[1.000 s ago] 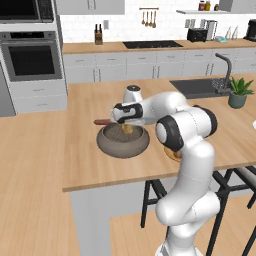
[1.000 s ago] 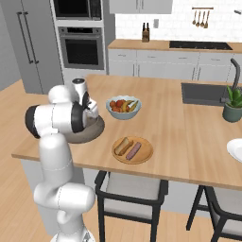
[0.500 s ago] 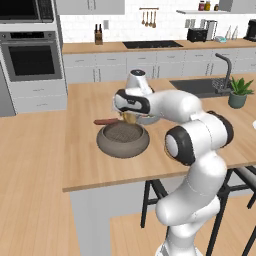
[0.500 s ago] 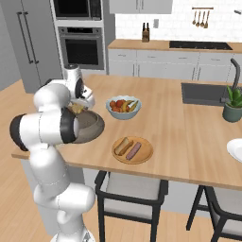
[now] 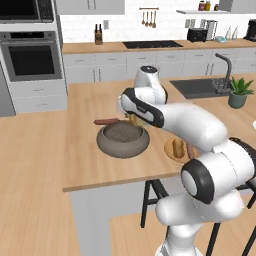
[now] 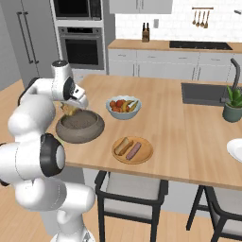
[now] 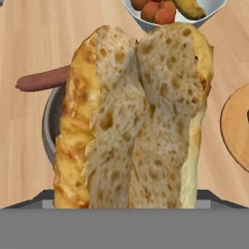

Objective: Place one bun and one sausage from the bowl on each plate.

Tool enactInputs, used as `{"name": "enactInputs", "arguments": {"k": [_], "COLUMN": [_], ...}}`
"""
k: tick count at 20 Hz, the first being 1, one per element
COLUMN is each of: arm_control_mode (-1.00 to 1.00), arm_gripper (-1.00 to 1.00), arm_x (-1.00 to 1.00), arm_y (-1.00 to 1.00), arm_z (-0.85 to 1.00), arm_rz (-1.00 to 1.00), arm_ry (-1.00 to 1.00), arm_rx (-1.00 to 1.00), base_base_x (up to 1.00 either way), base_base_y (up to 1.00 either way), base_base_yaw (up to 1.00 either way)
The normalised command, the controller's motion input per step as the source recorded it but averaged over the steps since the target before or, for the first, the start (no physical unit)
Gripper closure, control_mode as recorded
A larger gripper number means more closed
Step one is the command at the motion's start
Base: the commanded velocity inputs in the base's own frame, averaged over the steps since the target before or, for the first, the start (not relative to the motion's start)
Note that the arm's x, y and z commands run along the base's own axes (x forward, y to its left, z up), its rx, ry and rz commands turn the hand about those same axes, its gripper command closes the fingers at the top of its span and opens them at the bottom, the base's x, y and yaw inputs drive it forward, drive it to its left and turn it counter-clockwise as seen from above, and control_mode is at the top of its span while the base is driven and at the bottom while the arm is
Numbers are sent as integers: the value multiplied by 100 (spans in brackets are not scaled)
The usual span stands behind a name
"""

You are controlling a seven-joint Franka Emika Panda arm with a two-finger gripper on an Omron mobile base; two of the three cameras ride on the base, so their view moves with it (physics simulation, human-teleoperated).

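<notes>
- Your pincer (image 6: 71, 108) has lifted a bun (image 7: 133, 116) clear of the bowl (image 5: 122, 139), held between wide jaws.
- Wooden plate (image 6: 133, 150) looks done; this one's for the white plate (image 6: 235, 150).

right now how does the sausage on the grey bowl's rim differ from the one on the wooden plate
The sausage on the bowl's rim lies alone across the far edge of the grey bowl, sticking out over the counter. The sausage on the wooden plate lies flat inside the wooden plate, close beside a bun. The rim sausage looks redder; the plated one looks duller and more purplish. Both are slim and lie lengthwise.
</notes>
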Motion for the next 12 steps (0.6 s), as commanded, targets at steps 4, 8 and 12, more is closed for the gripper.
{"name": "enactInputs", "arguments": {"k": [4, 8, 12], "arm_control_mode": [-100, -100, -100], "arm_gripper": [100, 100, 100], "arm_x": [-89, -54, -74], "arm_y": [-56, -49, -35], "arm_z": [9, 58, 68], "arm_rz": [4, 3, 6], "arm_ry": [-4, 9, 18], "arm_rx": [0, 0, 0], "base_base_x": [0, 0, 0], "base_base_y": [0, 0, 0], "base_base_yaw": [0, 0, 0]}}
